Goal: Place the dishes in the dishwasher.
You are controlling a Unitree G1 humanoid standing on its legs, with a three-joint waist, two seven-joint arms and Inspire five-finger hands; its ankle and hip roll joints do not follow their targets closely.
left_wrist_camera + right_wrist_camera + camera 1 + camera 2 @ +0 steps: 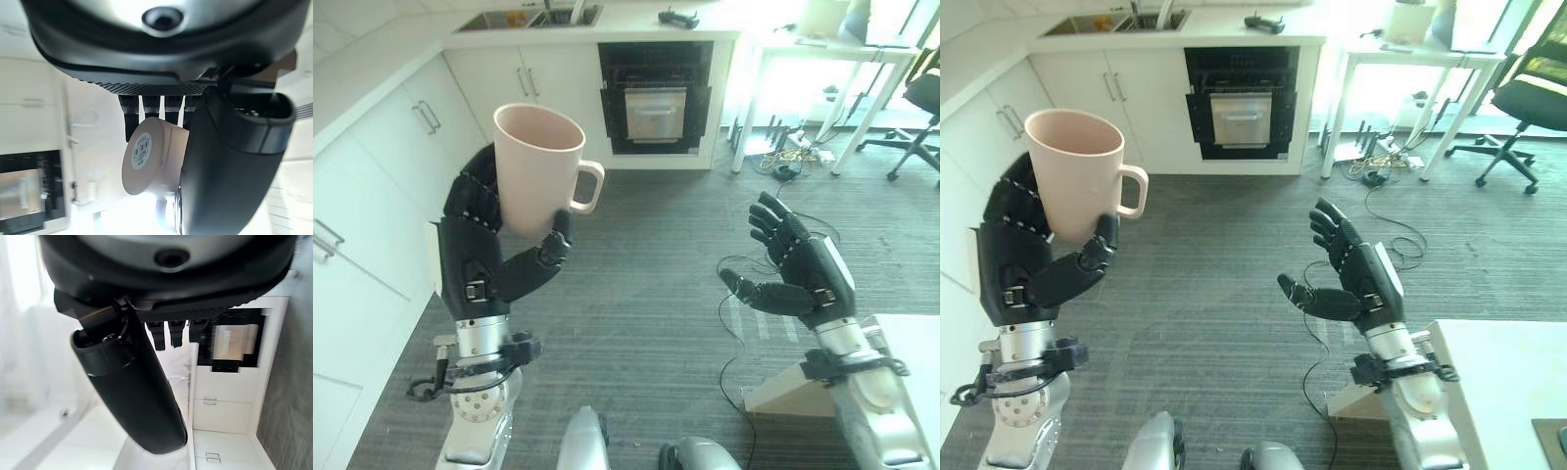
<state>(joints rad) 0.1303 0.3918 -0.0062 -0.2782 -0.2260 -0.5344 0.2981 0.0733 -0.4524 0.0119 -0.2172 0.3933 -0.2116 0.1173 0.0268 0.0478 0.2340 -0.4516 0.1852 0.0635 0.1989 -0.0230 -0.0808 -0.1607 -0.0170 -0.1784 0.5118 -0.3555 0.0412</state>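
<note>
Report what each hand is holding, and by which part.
The left hand grips the pink mug upright by its lower body, handle free. The right hand is open, holding nothing.

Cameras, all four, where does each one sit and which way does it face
Left eye view: on the head, looking down; left hand grips the mug.
Right eye view: same scene, slightly offset; open right hand.
Left wrist view: along the left hand, at the mug's base.
Right wrist view: along the right hand, towards the oven.
Shared: both eye views show the oven.

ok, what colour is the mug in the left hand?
Pale pink mug, plain, held in the left hand; clearest in the left eye view.
</note>
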